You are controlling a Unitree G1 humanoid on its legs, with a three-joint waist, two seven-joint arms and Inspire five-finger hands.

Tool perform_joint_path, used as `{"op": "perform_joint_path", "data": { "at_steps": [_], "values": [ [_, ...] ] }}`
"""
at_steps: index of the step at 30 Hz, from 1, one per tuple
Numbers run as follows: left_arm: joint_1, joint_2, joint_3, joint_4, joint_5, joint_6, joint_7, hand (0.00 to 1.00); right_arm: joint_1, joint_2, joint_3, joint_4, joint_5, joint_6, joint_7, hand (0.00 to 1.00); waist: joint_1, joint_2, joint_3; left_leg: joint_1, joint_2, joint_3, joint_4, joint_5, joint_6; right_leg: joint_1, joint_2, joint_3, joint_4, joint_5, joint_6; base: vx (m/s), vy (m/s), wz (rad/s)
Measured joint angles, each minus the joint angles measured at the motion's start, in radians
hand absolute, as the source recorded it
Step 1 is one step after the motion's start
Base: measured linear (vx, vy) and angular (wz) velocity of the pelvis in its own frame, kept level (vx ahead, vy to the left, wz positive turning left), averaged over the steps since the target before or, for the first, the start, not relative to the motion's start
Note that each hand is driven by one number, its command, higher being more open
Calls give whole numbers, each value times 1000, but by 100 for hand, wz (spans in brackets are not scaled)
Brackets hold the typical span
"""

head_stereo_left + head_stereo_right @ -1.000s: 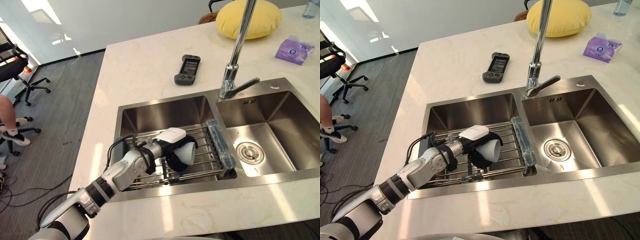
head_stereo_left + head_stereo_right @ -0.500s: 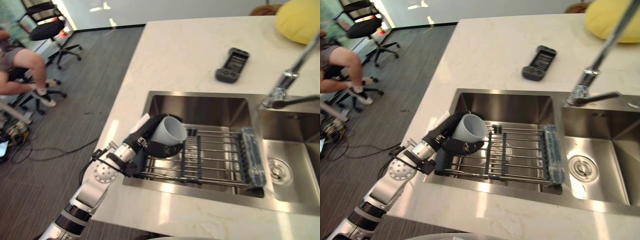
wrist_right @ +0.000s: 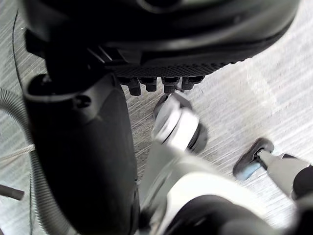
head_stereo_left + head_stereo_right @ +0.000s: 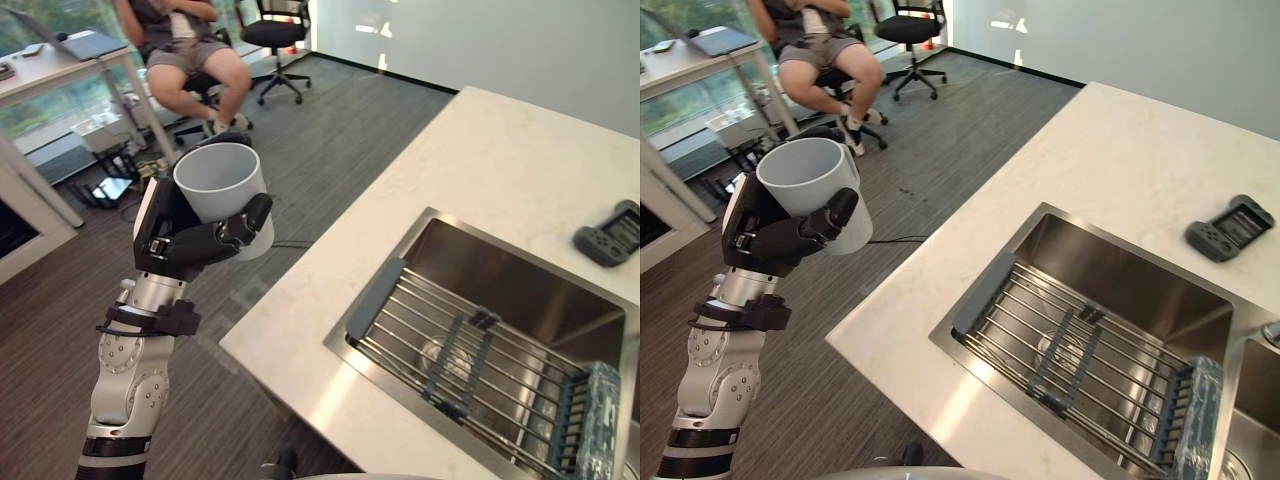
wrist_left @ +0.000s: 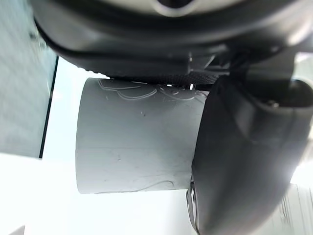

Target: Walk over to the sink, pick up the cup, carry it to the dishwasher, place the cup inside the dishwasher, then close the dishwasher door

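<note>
My left hand (image 4: 185,245) is shut on a pale grey cup (image 4: 222,192), fingers and thumb wrapped round its lower wall. The cup stands upright with its mouth up, raised above the floor left of the counter's corner. Up close, the left wrist view has the cup's side (image 5: 132,137) against the dark thumb (image 5: 234,156). The steel sink (image 4: 520,290) lies to the right, with a wire rack (image 4: 470,360) inside it. My right hand (image 3: 83,142) hangs over grey floor, fingers relaxed, holding nothing.
The white marble counter (image 4: 480,170) bears a dark game controller (image 4: 1230,227) at the right. A person (image 4: 190,40) sits on an office chair at the back left beside a desk (image 4: 60,65). A blue-grey plastic end piece wrapped in clear film is at the rack's right end.
The left hand has lifted the cup out of the sink and carried it left, past the counter's edge, turning it upright. The camera has swung left.
</note>
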Motion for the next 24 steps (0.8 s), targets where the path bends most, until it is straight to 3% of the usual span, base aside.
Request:
{"op": "perform_joint_path", "data": {
  "at_steps": [3,4,6,8,10,11,12,13,14,15,16,17,18,19,20,21,22,24],
  "values": [
    [11,-62,33,-1,-10,-7,10,0,12,4,26,0,36,0,-4,100,8,-6,-1,-72,-40,-34,67,14,-22,53,2,4,-99,-80,9,-158,-106,71],
    [23,-81,29,-2,-8,-7,13,0,12,2,30,0,38,0,-7,100,8,12,9,-87,-37,-40,84,31,-34,67,32,15,-105,-93,37,-204,-83,74],
    [70,-98,27,-22,-7,-6,10,0,18,3,31,1,54,-5,-10,100,8,47,17,-90,-14,-28,43,52,-25,83,74,13,-98,-95,31,-299,-99,107],
    [125,-98,46,-40,-4,-6,-11,0,24,4,34,9,74,-8,-35,100,7,68,19,-108,60,123,-22,46,-10,116,96,-47,-142,-62,8,-363,-91,144],
    [129,-98,69,-38,9,-7,-33,0,22,-10,20,9,82,-8,-41,100,6,71,21,-175,121,340,-3,47,12,117,66,-150,-165,-18,36,-262,73,149],
    [129,-98,76,-38,10,-7,-43,0,22,-25,21,10,77,-3,-38,100,7,74,22,-206,134,419,53,41,60,116,45,-194,-163,-6,51,-196,222,119],
    [134,-99,79,-38,10,-11,-55,0,19,-73,24,1,59,20,-37,100,25,112,15,-213,150,530,93,18,100,111,40,-230,-138,-2,59,-172,209,122],
    [131,-113,79,-28,10,-17,-64,0,2,-106,32,11,49,29,-40,100,13,140,11,-207,164,597,23,63,111,97,69,-241,-110,-47,51,-120,124,117],
    [130,-120,82,-17,10,-18,-70,0,-15,-114,29,25,46,31,-42,100,11,146,9,-193,159,655,-45,48,71,78,106,-226,-108,-65,32,-151,30,163],
    [109,-123,106,10,9,-20,-71,0,-44,-93,16,17,31,36,-44,100,-10,95,9,-197,129,818,-61,-50,71,38,131,-194,-169,-17,-39,-219,26,224],
    [69,-131,96,62,0,-21,-65,0,-62,-96,12,25,28,33,-43,100,-31,72,19,-228,143,890,134,-21,223,32,44,-280,-153,22,-36,-231,54,212],
    [68,-128,97,73,-5,-21,-63,0,-78,-101,9,24,27,32,-46,100,-28,66,15,-220,170,917,235,-18,229,24,0,-299,-130,30,-24,-185,74,170],
    [74,-132,94,85,-10,-22,-60,0,-88,-110,-1,21,26,35,-48,100,-28,44,10,-184,216,954,333,-31,210,26,-57,-326,-123,34,-16,-97,163,124],
    [73,-143,67,87,-11,-29,-50,0,-90,-123,-10,17,22,29,-49,100,-30,54,-1,-97,286,974,355,-34,153,47,-101,-373,-122,40,-3,0,319,157],
    [67,-150,38,80,-10,-44,-47,0,-97,-154,-28,17,17,19,-49,100,-32,106,-18,-8,358,968,257,18,40,58,-118,-416,-97,35,47,53,424,144],
    [54,-156,31,80,-10,-47,-47,0,-118,-169,-40,22,14,18,-51,100,-33,119,-18,1,322,944,200,-3,-6,58,-141,-425,-85,36,77,84,466,108],
    [48,-163,18,96,-10,-42,-28,0,-161,-156,-46,43,-9,12,-60,100,-30,101,-14,5,267,948,164,6,24,66,-160,-425,-109,38,89,50,323,82],
    [45,-171,-9,125,-6,-25,5,0,-175,-114,-36,49,-35,3,-50,100,-37,93,-18,18,216,909,109,21,43,122,-111,-430,-200,78,96,35,180,81]
  ]
}}
